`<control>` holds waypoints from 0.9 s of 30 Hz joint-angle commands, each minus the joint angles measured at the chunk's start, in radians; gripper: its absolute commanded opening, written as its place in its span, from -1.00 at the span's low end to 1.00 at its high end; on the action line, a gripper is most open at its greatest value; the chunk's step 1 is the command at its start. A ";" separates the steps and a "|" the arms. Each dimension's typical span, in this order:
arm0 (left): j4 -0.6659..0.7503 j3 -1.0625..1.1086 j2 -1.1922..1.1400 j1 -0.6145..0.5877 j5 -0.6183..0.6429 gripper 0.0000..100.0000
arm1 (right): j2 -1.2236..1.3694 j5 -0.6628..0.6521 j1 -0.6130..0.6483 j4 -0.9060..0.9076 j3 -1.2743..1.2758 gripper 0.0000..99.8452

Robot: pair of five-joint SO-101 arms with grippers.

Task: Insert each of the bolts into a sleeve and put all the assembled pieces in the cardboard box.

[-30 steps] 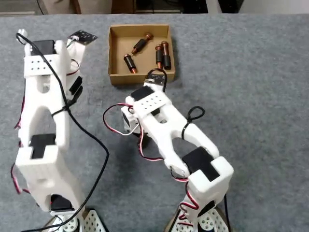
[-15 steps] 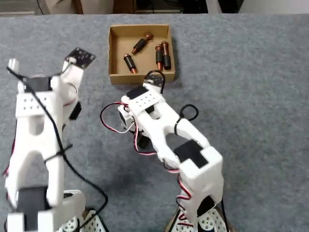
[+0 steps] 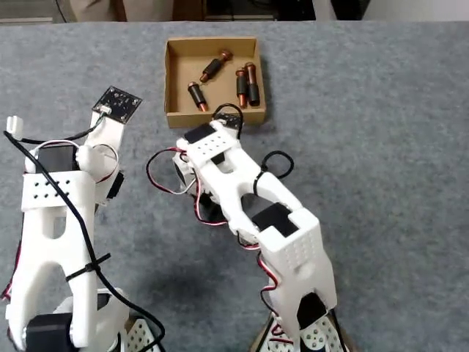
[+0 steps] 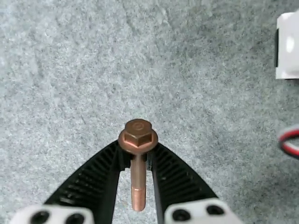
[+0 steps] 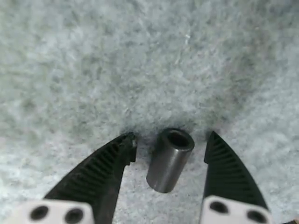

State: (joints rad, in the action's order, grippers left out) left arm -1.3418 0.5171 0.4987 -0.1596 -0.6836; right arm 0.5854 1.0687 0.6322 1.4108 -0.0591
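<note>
A copper bolt [image 4: 137,161] with a hex head is pinched between the black fingers of my left gripper [image 4: 137,151], which is shut on its shank above the grey mat. A dark cylindrical sleeve [image 5: 170,159] lies on the mat between the spread fingers of my right gripper [image 5: 170,142], which is open around it without touching. In the high view the left arm [image 3: 62,198] stands at the left and the right arm [image 3: 234,183] reaches toward the middle, just below the cardboard box [image 3: 173,81]. Several assembled bolt-and-sleeve pieces [image 3: 246,83] lie inside the box.
The grey mat [image 3: 381,147] covers the table, with open room to the right of the right arm. Red, white and black cables [image 3: 172,187] loop beside the right arm. A white part of the other arm [image 4: 287,44] shows in the left wrist view.
The left arm has pulled back toward the near edge with the bolt in its gripper. The right arm has shifted slightly left and forward.
</note>
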 commanded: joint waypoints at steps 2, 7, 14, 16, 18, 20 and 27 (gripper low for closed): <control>0.009 -0.005 0.035 -0.012 0.009 -0.96 | 0.053 0.011 0.010 0.048 -0.008 -0.52; -0.014 -0.009 0.036 -0.012 0.009 -0.96 | 0.099 0.011 0.035 0.068 -0.042 -0.53; -0.015 -0.012 0.036 -0.012 0.009 -0.96 | 0.102 0.000 0.085 0.075 -0.074 -0.98; -0.012 -0.012 0.036 -0.012 0.009 -0.96 | 0.102 0.000 0.084 0.071 -0.070 -0.98; -0.012 -0.012 0.036 -0.012 0.009 -0.96 | 0.102 0.000 0.084 0.072 -0.070 -0.97; -0.012 -0.012 0.036 -0.012 0.009 -0.96 | 0.101 -0.003 0.082 0.075 -0.070 -0.97; -0.015 -0.061 0.036 -0.011 0.044 -0.96 | 0.099 -0.160 -0.010 0.244 -0.151 -0.97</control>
State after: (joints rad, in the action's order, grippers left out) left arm -1.3510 0.5171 0.4987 -0.1596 -0.6836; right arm 0.6621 1.0027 0.6414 1.5643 -0.1834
